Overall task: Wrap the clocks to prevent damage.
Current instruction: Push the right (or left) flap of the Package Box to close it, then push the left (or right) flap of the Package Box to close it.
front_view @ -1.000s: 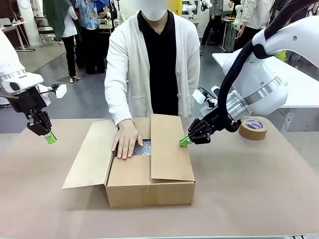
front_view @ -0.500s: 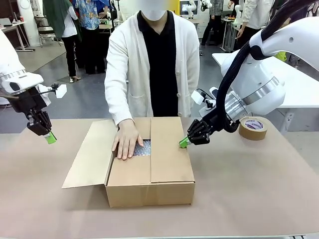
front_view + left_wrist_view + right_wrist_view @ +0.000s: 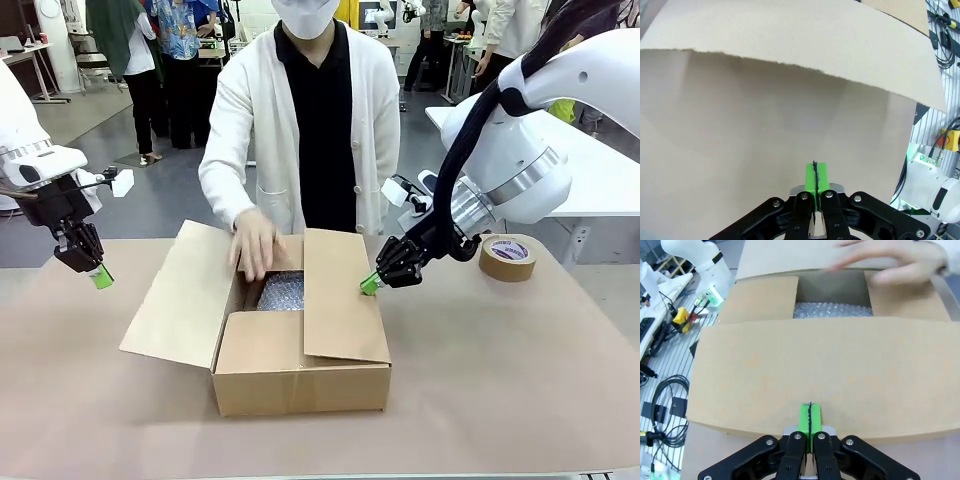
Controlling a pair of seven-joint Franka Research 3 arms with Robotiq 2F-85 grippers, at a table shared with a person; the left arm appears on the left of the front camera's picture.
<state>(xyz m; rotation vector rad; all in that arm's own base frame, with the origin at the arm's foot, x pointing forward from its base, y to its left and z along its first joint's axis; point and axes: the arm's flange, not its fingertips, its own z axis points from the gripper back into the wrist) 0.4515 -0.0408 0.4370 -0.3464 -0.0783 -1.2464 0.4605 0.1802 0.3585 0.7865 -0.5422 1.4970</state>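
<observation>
My left hand (image 3: 101, 277) hangs above the bench (image 3: 500, 400) at its left end, well apart from the cardboard box (image 3: 300, 375). Its green pads (image 3: 810, 180) are pressed flat together with nothing between them. Beneath it lies the brown paper (image 3: 740, 125) that covers the bench.

My right hand (image 3: 371, 284) is pressed together too, and empty. Its tips are at the far right edge of the box's right flap (image 3: 342, 300); I cannot tell whether they touch the cardboard. That flap lies flat over the right half of the box. The left flap (image 3: 180, 295) stands out to the side, tilted upward, and the near flap (image 3: 258, 342) is folded in over the front.

Through the open gap I see bubble wrap (image 3: 832, 310) lying inside the box; whatever it covers is hidden. The person's hand (image 3: 254, 243) is above that opening, at its far left corner. A roll of packing tape (image 3: 508, 257) lies flat on the bench to the right, apart from the box.
</observation>
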